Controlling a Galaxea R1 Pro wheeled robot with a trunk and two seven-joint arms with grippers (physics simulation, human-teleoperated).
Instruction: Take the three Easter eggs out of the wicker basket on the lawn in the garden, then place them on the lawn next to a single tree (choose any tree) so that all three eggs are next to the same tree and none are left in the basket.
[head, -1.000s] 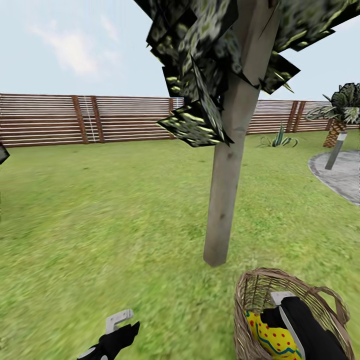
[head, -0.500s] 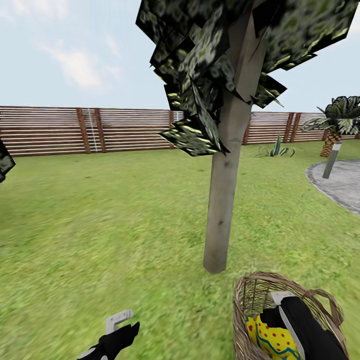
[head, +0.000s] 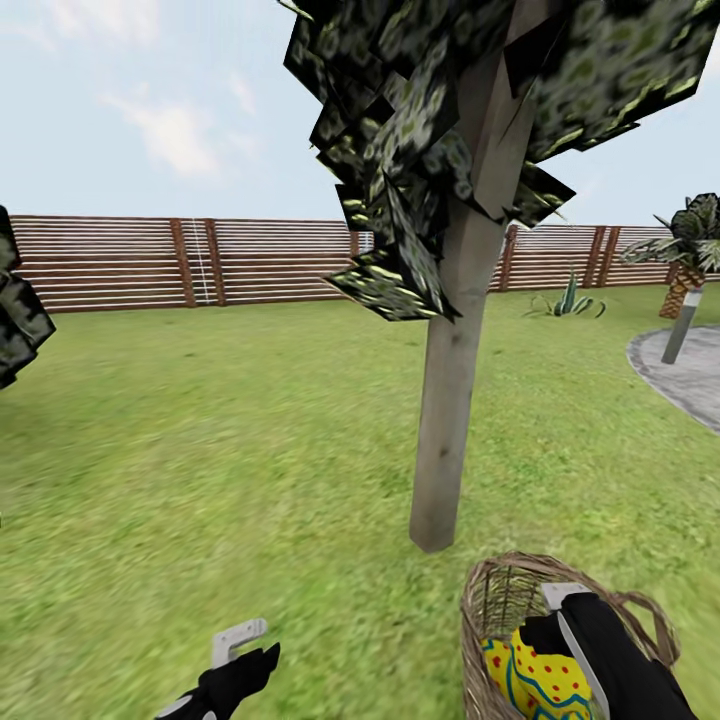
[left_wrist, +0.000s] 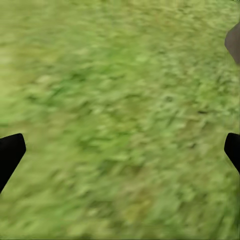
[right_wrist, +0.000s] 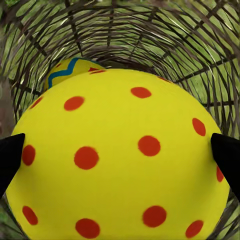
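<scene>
The right pincer (right_wrist: 120, 150) is down inside the wicker basket (head: 490, 600), its two dark fingertips (right_wrist: 11, 155) standing wide apart on either side of a yellow Easter egg with red dots (right_wrist: 120, 160); whether the pads already touch the shell cannot be told, so it reads as spread around the egg rather than clenched on it. Behind that egg, deeper in the basket, a second egg with a blue zigzag (right_wrist: 70, 67) peeks out; in the head view two patterned eggs show beside the black right arm, and a third cannot be made out. To do this pick well, I judge the fingers should close on the widest part of the dotted egg, squarely across it, since a smooth rounded shell may squirt out of an off-centre pinch; the lift should then go straight up so the egg clears the woven rim without tipping the basket. The basket stands on the lawn (head: 200, 430) just beside the foot of the tree (head: 440, 450), so the put-down spot is close. The left pincer (head: 232, 642) hangs released and empty over bare grass, its fingertips (left_wrist: 10, 150) wide apart. Farther off run the brown slat fence (head: 250, 260) and grey paving (head: 690, 375).
</scene>
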